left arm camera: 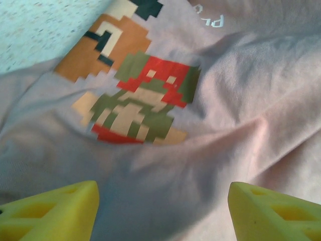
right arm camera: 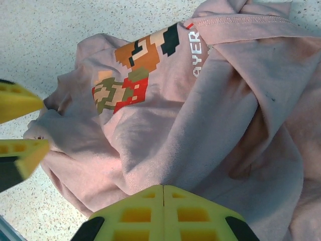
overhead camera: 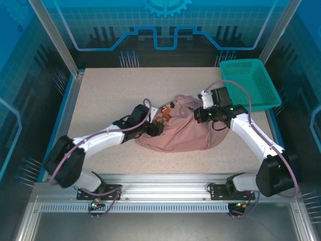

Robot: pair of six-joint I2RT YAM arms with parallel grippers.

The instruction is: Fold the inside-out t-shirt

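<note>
Inside-out t-shirt lies just beyond spread left fingers.

Teal plastic mesh basket, rectangular, upright, at far right corner of speckled beige tabletop. Blue trim along table's left side. Silver aluminium rail across near edge.

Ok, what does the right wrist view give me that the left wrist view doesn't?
Right wrist adds: the right gripper shut above the t-shirt, the stitched hem, and the left gripper open at the cloth's edge. Left wrist adds: a close look at cloth lying ungripped between its spread fingers. Shared: the pixel print and the speckled table.
</note>
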